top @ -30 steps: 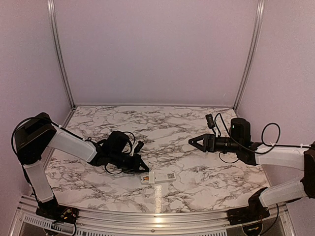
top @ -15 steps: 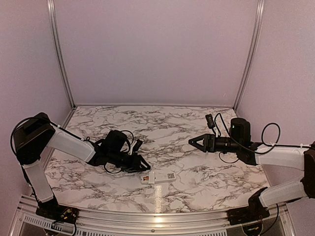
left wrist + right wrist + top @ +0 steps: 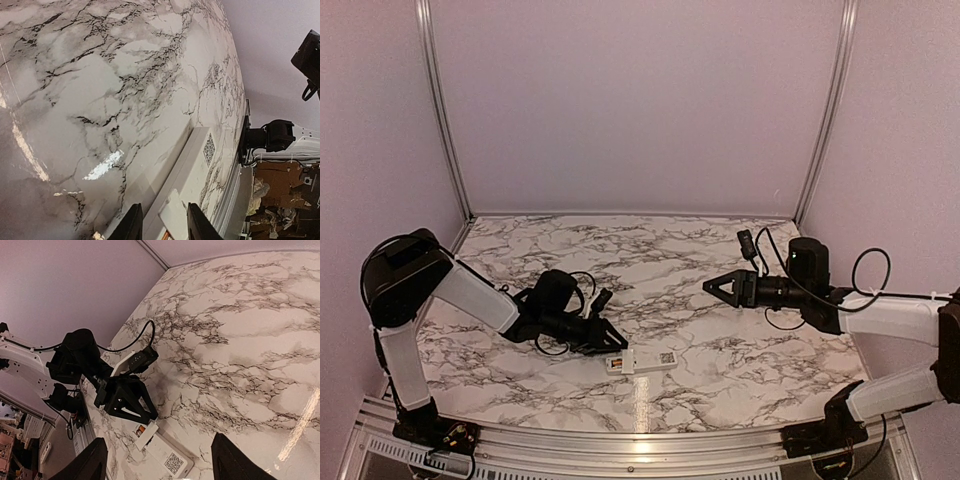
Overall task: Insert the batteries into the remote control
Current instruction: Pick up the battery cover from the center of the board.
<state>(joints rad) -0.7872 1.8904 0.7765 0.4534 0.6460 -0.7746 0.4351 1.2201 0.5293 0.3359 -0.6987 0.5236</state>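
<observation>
Worktop: marble-patterned surface, enclosed by plain walls on three sides.
Remote control: lies flat near the front edge of the worktop, roughly midway between the two arm bases, long axis running left to right. A square code label faces up near its right end.
Battery: one copper-brown cylinder shows in the remote control's left end. A second one cannot be made out.
Left hand: low over the worktop, tips pointing at the left end of the remote control.
Left hand, state: in the left wrist view the two fingers stand partly apart, with the end of the remote control between them. Whether they touch it cannot be told; nothing is lifted.
Right hand: raised above the worktop on the right side, well apart from the remote control, tips pointing left.
Right hand, state: fingers spread wide, nothing between them.
</observation>
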